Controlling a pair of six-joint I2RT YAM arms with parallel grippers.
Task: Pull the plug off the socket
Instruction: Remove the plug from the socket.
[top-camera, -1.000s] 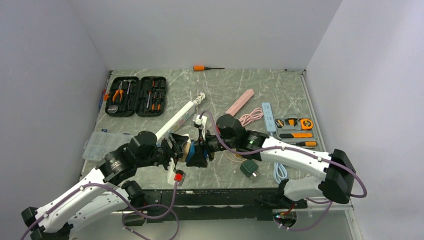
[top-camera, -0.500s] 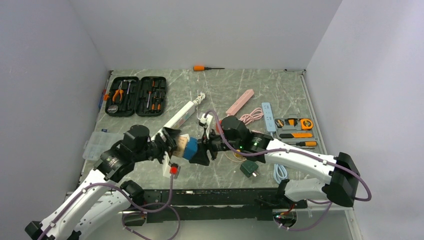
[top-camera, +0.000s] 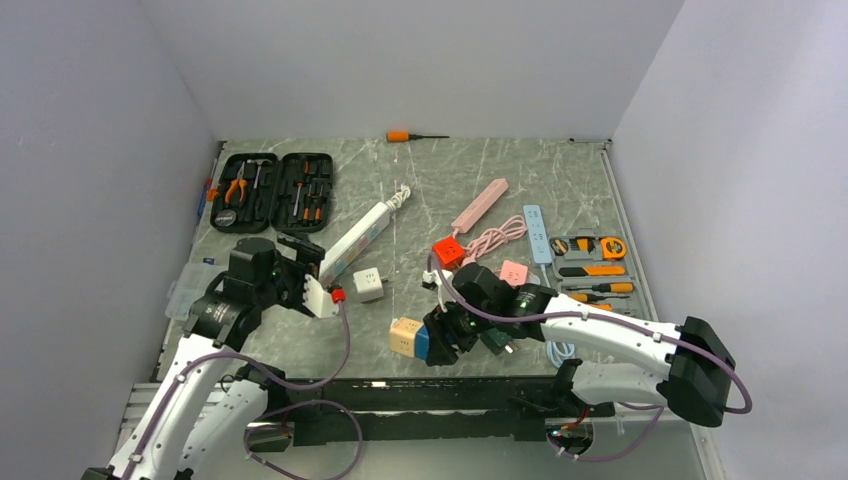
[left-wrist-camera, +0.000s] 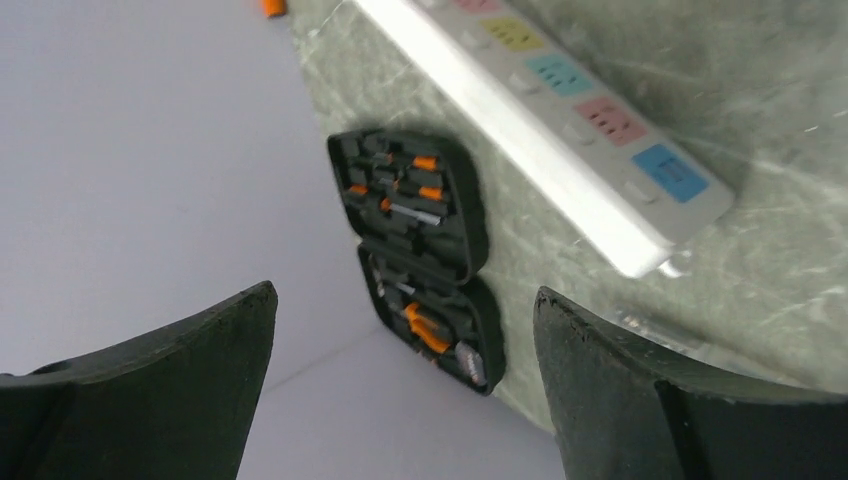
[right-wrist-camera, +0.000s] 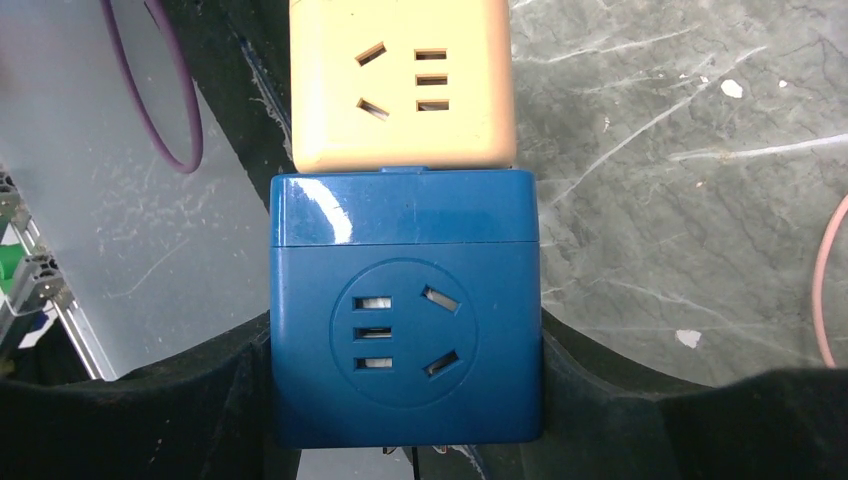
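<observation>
Right wrist: blue cube (right-wrist-camera: 405, 340) sides hidden

blue cube (right-wrist-camera: 405, 320): glossy smooth plastic, bright highlight | cream cube (right-wrist-camera: 400, 85): smooth satin plastic | tabletop (right-wrist-camera: 660, 200): marbled stone-look, low sheen | power strip (left-wrist-camera: 540, 130): smooth white plastic | left tool (left-wrist-camera: 402, 293) fingers (left-wrist-camera: 640, 390): matt black

We locate the tool case (top-camera: 272, 192) left of the power strip (top-camera: 360, 233), the screwdriver (top-camera: 410, 135) behind it, the joined cube adapters (top-camera: 412, 339) before it.
</observation>
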